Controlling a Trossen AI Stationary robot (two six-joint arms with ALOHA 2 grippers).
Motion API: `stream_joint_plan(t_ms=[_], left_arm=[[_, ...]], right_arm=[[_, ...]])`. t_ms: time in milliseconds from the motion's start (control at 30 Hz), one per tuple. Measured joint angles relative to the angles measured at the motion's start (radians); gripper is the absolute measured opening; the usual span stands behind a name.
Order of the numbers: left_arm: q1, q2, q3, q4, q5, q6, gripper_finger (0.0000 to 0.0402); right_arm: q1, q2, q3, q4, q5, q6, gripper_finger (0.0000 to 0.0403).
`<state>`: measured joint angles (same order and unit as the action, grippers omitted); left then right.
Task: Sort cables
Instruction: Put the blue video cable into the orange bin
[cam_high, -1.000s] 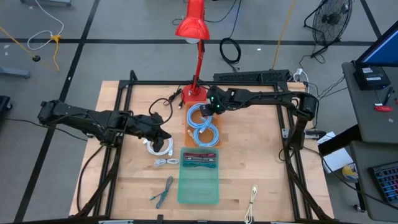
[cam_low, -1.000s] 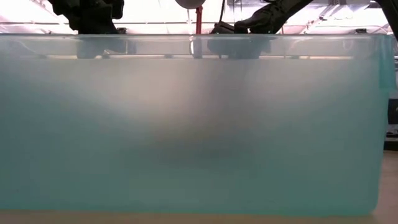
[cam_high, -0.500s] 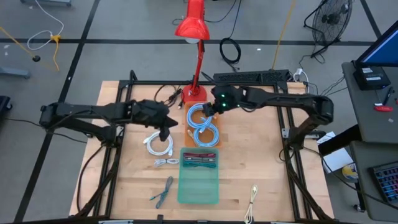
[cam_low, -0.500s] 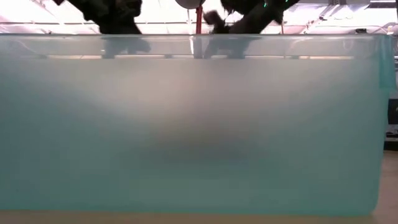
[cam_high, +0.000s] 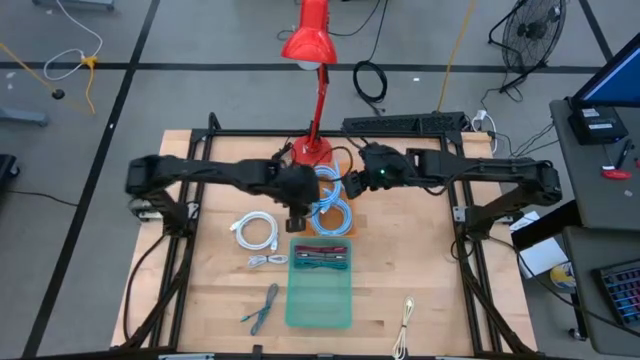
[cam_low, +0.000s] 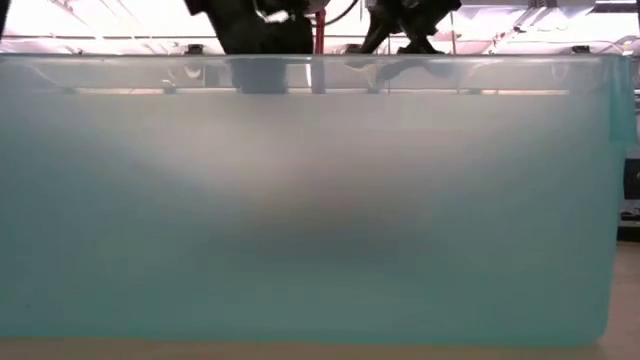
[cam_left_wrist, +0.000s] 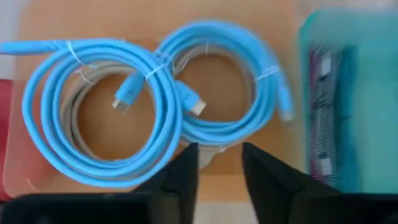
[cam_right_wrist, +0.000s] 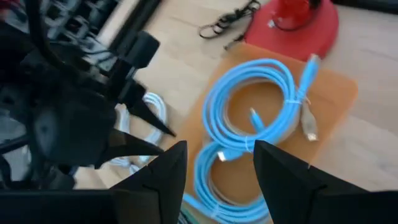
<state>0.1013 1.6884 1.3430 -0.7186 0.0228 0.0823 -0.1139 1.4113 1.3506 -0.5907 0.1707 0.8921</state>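
Note:
Two light-blue coils (cam_high: 330, 200) lie side by side on an orange mat (cam_right_wrist: 336, 87) in front of the red lamp's base (cam_high: 313, 150). My left gripper (cam_left_wrist: 219, 162) hovers open above the near edge of the coils (cam_left_wrist: 155, 99), pointing steeply down, with nothing between its fingers. From the right, my right gripper (cam_right_wrist: 221, 168) hangs open above the same coils (cam_right_wrist: 255, 106) and is also empty. A white coil (cam_high: 255, 232) and a small grey bundle (cam_high: 268, 261) rest on the table to the left. Red and green bundles (cam_high: 320, 255) lie in a teal bin (cam_high: 320, 295).
The teal bin's wall (cam_low: 320, 200) fills the low view. A blue-grey cable (cam_high: 262, 308) lies near the front edge and a beige one (cam_high: 405, 325) at the front right. A black frame (cam_high: 200, 150) borders the table. The lamp (cam_high: 313, 40) leans over the far edge.
My left gripper has swung from above the white coil toward the table's right, and now stands over the near edge of the light-blue coils; its wrist has rolled. My right gripper has risen and drawn back toward the right. The cables have stayed where they were.

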Motion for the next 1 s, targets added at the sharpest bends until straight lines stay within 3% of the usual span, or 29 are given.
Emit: stream_joint_plan(t_ms=[167, 367, 600, 867, 1000], left_arm=[[0.0, 0.107, 0.038, -0.042, -0.023, 0.094, 0.02], [0.002, 0.149, 0.038, -0.001, -0.066, 0.172, 0.0237], [0.018, 0.148, 0.038, 0.091, -0.129, 0.141, 0.0221], [0.067, 0.147, 0.038, 0.105, -0.053, 0.106, 0.0182], [0.08, 0.15, 0.038, 0.082, 0.039, 0.098, 0.0178]], right_arm=[[0.021, -0.004, -0.002, -0.056, 0.016, 0.024, 0.0173], [0.045, -0.003, -0.068, -0.019, 0.016, 0.069, 0.0173], [0.074, -0.009, -0.157, 0.043, 0.012, 0.166, 0.0173], [0.077, -0.073, -0.181, 0.116, 0.021, 0.169, 0.0173], [0.077, -0.099, -0.18, 0.12, 0.065, 0.166, 0.0173]])
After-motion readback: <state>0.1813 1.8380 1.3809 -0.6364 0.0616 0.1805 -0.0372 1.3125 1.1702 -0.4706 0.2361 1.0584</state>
